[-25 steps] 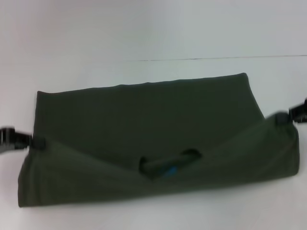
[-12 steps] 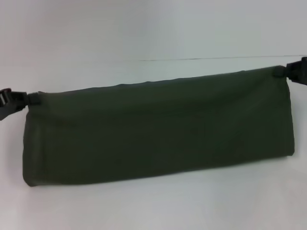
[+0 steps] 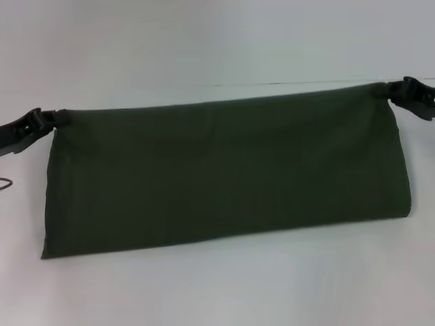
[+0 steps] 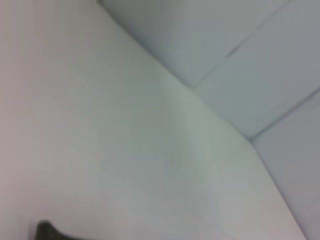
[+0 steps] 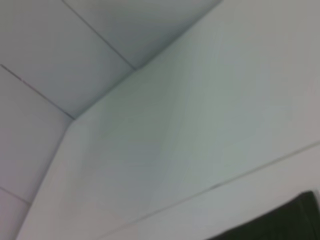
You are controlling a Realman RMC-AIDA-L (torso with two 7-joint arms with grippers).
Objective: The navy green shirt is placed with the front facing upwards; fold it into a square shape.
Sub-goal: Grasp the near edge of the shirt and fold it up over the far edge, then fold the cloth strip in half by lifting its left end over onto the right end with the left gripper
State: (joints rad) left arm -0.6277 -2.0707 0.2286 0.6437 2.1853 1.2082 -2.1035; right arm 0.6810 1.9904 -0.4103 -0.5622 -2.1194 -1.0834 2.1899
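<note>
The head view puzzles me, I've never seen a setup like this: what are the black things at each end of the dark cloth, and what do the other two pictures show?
They are a two-armed robot's hands. The head camera looks down on a white table. The left hand and right hand each pinch a far corner of the navy green shirt, folded into a long band. The other pictures come from wrist cameras: mostly pale table and wall, with a dark scrap of shirt at the edge.

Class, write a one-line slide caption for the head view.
Left claw and right claw grip the far corners of the folded navy green shirt on the white table.
</note>
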